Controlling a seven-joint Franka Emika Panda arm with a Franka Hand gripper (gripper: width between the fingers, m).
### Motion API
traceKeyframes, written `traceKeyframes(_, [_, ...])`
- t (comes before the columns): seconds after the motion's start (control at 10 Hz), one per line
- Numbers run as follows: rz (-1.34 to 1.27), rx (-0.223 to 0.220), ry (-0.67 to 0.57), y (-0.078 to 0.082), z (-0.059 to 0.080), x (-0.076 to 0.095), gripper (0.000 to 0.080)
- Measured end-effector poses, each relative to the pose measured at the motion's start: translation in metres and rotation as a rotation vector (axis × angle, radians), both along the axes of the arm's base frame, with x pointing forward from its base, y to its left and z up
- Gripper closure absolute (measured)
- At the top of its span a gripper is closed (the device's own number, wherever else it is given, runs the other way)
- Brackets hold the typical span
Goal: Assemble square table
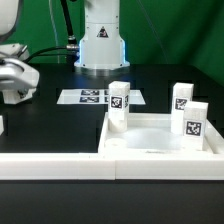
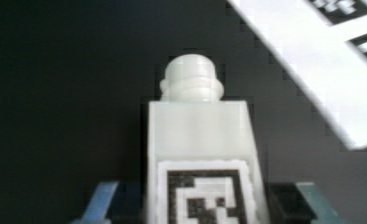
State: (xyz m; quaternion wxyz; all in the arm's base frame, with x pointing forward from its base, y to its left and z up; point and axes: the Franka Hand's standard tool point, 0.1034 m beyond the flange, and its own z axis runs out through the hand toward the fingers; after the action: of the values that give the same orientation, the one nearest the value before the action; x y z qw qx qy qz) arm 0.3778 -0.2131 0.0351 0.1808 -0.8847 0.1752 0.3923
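The gripper [image 1: 12, 80] sits at the far edge of the exterior view's left, raised over the black table [image 1: 50, 125], and only part of it shows there. In the wrist view its two blue fingertips [image 2: 105, 200] stand either side of a white leg [image 2: 196, 140], pressed against the block's flanks, so the hand is pinching that leg. The leg points away from the hand, its rounded peg end farthest from the fingers and its black-and-white tag lying between the pads. Beyond the leg's tip, off to one side, the marker board [image 2: 322, 60] runs slantwise across the dark table surface, apart from the held leg. In the exterior view the marker board [image 1: 95, 97] lies flat ahead of the robot base [image 1: 100, 40]. Well away from the hand, toward the exterior view's right, the square tabletop [image 1: 160, 140] rests on the table with its raised rim up. Three more legs stand upright by it: one leg [image 1: 118, 105] at its corner nearest the hand, a second leg [image 1: 181, 97] at its far right corner, and a third leg [image 1: 195, 122] at the side farthest from the hand. A long white rail [image 1: 60, 165] lies along the front, touching the tabletop's near wall.
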Motion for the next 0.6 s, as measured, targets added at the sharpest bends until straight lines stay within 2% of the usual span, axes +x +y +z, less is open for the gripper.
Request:
traceKeyframes(0.2, [0.035, 0.021, -0.028, 0.021, 0.048, 0.033, 0.0515])
traceKeyframes(0.3, [0.062, 0.008, -0.068, 0.023, 0.054, 0.046, 0.0514])
traceKeyframes(0.4, [0.055, -0.029, -0.118, 0.013, 0.038, 0.036, 0.0514])
traceKeyframes(0.5, [0.036, -0.046, -0.134, 0.012, 0.036, 0.027, 0.0514])
traceKeyframes(0.6, [0.034, -0.087, -0.213, 0.01, 0.036, 0.036, 0.0514])
